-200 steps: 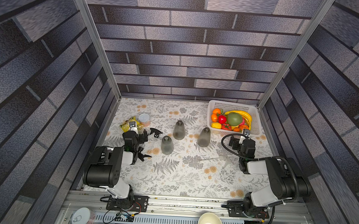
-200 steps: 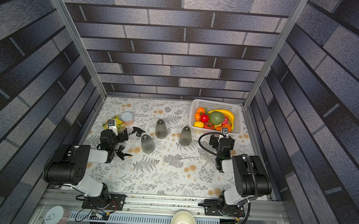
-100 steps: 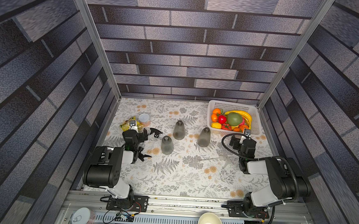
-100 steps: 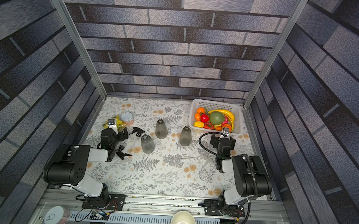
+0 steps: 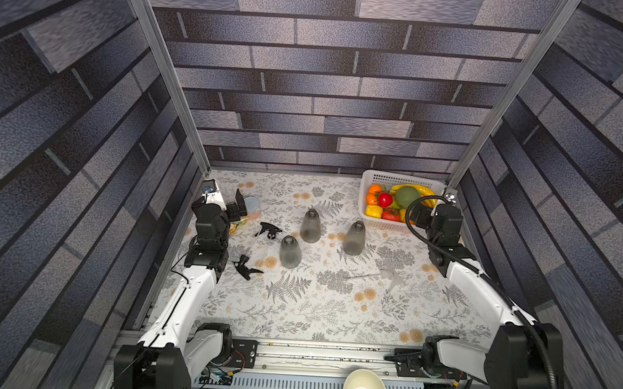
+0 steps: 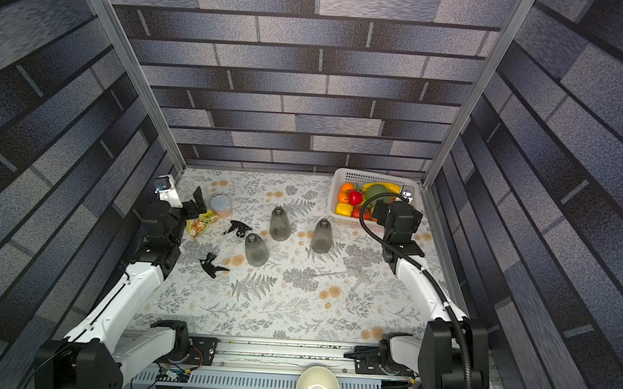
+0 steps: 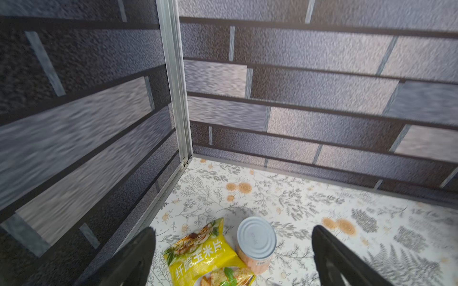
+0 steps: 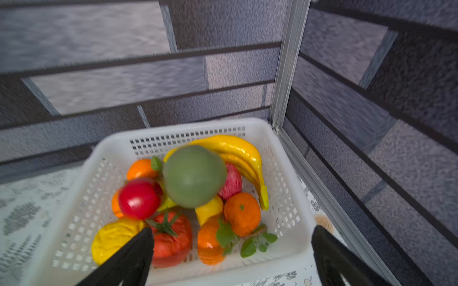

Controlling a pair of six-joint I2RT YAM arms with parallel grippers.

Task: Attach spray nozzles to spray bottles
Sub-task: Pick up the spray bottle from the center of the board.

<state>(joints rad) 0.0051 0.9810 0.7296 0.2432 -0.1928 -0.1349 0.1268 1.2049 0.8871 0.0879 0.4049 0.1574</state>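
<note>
Floral tabletop point(image 5: 313, 314), brick-walled booth point(image 5: 309, 91). Mid-table stood smoky grey cone-shaped plastic bottles point(image 5: 311, 225), upright, necks bare for capping; black plastic trigger nozzles point(image 5: 268, 229) lay loose beside. Both spread, empty, presumably awaiting pickup: left gripper point(image 7: 232, 227), right gripper point(image 8: 231, 227).

Three grey spray bottles point(image 5: 290, 252) point(image 5: 310, 225) point(image 5: 354, 238) stand upright, necks open. Two black nozzles point(image 5: 268, 229) point(image 5: 246, 267) lie to their left; one translucent nozzle point(image 5: 390, 278) lies to their right.

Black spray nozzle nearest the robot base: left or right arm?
Left. The black spray nozzle lies beside the left arm, near the open left end effector; the right end effector, also open, faces the fruit basket, farther away.
</note>
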